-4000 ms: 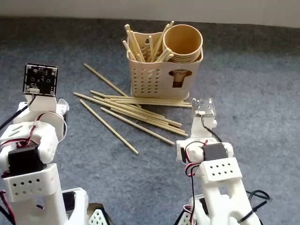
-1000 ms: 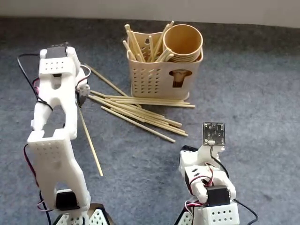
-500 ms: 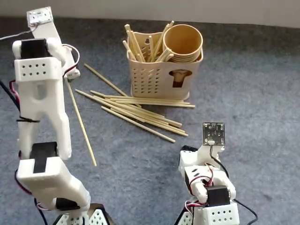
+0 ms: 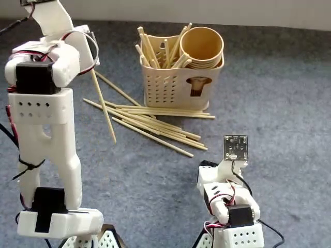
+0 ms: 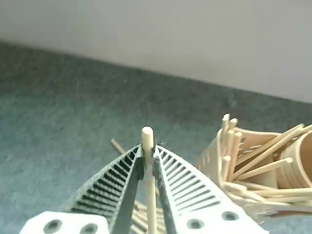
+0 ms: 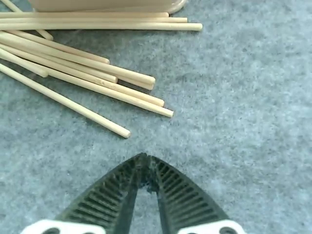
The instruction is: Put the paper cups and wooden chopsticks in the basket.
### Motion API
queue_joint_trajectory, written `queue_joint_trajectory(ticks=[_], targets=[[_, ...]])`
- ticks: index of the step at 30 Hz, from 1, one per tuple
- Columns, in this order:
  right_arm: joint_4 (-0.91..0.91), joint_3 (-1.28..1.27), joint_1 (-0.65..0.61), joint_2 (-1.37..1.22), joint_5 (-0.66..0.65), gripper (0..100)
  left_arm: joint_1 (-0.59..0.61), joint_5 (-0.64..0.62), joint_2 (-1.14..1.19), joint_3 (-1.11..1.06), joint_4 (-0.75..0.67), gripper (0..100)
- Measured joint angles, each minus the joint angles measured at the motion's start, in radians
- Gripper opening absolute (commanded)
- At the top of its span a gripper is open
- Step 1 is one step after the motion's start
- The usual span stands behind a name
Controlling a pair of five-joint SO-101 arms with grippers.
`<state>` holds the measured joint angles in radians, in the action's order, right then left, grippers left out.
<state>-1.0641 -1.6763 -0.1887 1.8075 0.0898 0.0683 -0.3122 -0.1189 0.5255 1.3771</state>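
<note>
My left hand [image 5: 147,146] is clamped on one chopstick [image 5: 147,135]. A second ago it lay slanted on the carpet [image 4: 289,103]; now it hangs under the raised hand, lifted clear, I think, though its tip is hard to judge. The basket [image 4: 170,90], paper cups [image 4: 202,46] already inside, stands near this hand, on the right arm's side. The loose chopsticks [image 4: 155,126] lie below. My right hand [image 6: 143,168] sits shut and empty near their ends. One stick is ready for the basket.

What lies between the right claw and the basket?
Loose wooden chopsticks lie on the carpet between the right claw and the basket; the right wrist view shows it.
</note>
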Motion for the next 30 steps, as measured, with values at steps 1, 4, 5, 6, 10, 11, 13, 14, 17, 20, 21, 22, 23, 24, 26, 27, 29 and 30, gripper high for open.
queue_joint_trajectory(ticks=[1, 4, 5, 6, 10, 11, 13, 14, 17, 20, 21, 22, 23, 24, 26, 27, 29, 30], targets=[[0.0, 0.0, 0.0, 0.0, 0.0, 0.5, -0.012, 0.0, -0.009, 0.0, -0.029, 1], [0.0, 0.0, 0.0, 0.0, 0.0, 0.5, -0.057, 0.0, -0.023, 0.0, -0.118, 1], [0.0, 0.0, 0.0, 0.0, 0.0, 0.5, -0.072, 0.0, -0.025, 0.0, -0.15, 1], [0.0, 0.0, 0.0, 0.0, 0.0, 0.5, -0.084, 0.0, -0.025, 0.0, -0.184, 1], [0.0, 0.0, 0.0, 0.0, 0.0, 0.5, -0.124, 0.0, -0.025, 0.0, -0.331, 1], [0.0, 0.0, 0.0, 0.0, 0.0, 0.5, -0.132, 0.0, -0.025, 0.0, -0.368, 1], [0.0, 0.0, 0.0, 0.0, 0.0, 0.5, -0.15, 0.0, -0.025, 0.0, -0.442, 1], [0.0, 0.0, 0.0, 0.0, 0.0, 0.5, -0.158, 0.0, -0.025, 0.0, -0.477, 1], [0.0, 0.0, 0.0, 0.0, 0.0, 0.5, -0.181, 0.0, -0.025, 0.0, -0.583, 1], [0.0, 0.0, 0.0, 0.0, 0.0, 0.5, -0.196, 0.0, -0.025, 0.0, -0.675, 1], [0.0, 0.0, 0.0, 0.0, 0.0, 0.5, -0.198, 0.0, -0.025, 0.0, -0.698, 1], [0.0, 0.0, 0.0, 0.0, 0.0, 0.5, -0.198, 0.002, -0.025, 0.0, -0.718, 1], [0.0, 0.0, 0.0, 0.0, 0.0, 0.5, -0.198, 0.003, -0.025, 0.0, -0.735, 1], [0.0, 0.0, 0.0, 0.0, 0.0, 0.5, -0.198, 0.003, -0.025, 0.0, -0.747, 1], [0.0, 0.0, 0.0, 0.0, 0.0, 0.5, -0.198, 0.003, -0.025, 0.0, -0.761, 1], [0.0, 0.0, 0.0, 0.0, 0.0, 0.5, -0.198, 0.009, -0.025, -0.002, -0.766, 1], [0.0, 0.0, 0.0, 0.0, 0.0, 0.5, -0.198, 0.034, -0.026, -0.025, -0.77, 1], [0.0, 0.0, 0.0, 0.0, 0.0, 0.5, -0.198, 0.041, -0.02, -0.038, -0.773, 1]])
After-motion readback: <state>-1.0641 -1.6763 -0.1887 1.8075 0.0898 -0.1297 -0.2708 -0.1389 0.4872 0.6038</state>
